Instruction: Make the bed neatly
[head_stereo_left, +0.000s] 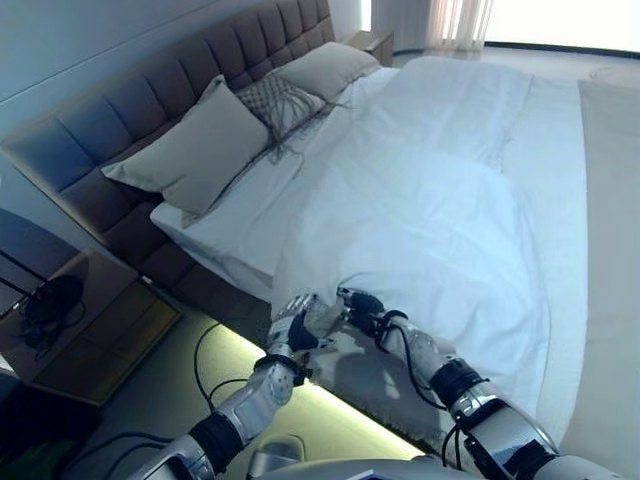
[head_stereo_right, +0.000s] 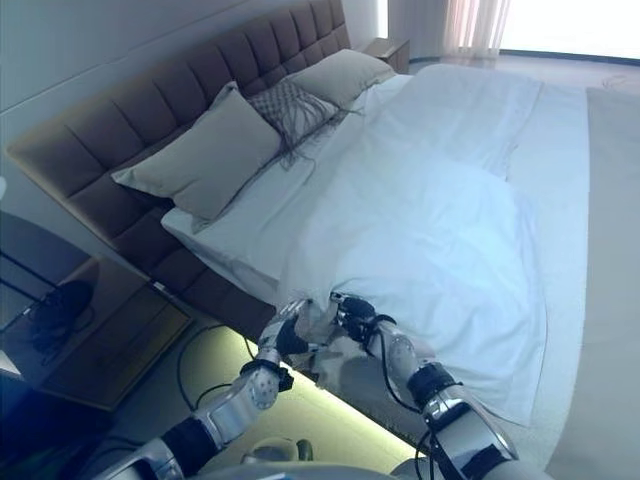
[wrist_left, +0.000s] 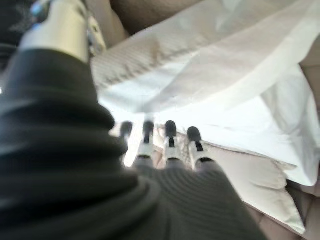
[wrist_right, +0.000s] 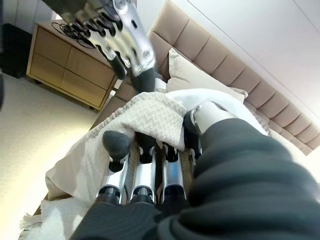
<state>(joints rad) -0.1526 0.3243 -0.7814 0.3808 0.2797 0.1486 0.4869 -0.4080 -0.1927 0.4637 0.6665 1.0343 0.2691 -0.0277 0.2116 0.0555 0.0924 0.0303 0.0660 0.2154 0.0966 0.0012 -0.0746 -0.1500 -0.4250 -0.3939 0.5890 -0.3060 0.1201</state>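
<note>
A white duvet (head_stereo_left: 430, 220) lies rumpled across the bed, its near corner hanging over the side. Under that corner shows a cream woven blanket (wrist_right: 150, 117). My right hand (head_stereo_left: 362, 305) is at this corner. In the right wrist view its fingers (wrist_right: 145, 175) and thumb are curled round a fold of the woven blanket. My left hand (head_stereo_left: 295, 328) is just left of it, beside the duvet's edge. Its fingers (wrist_left: 170, 145) are fairly straight and hold nothing. Several pillows lean on the padded headboard (head_stereo_left: 130, 110): a large beige one (head_stereo_left: 190, 150), a patterned one (head_stereo_left: 280, 100) and a far one (head_stereo_left: 330, 68).
A wooden nightstand (head_stereo_left: 90, 330) with dark cables on top stands left of the bed. Another nightstand (head_stereo_left: 372, 42) is at the far end of the headboard. A beige cover (head_stereo_left: 610, 250) runs along the bed's right side. A lit strip glows under the bed frame.
</note>
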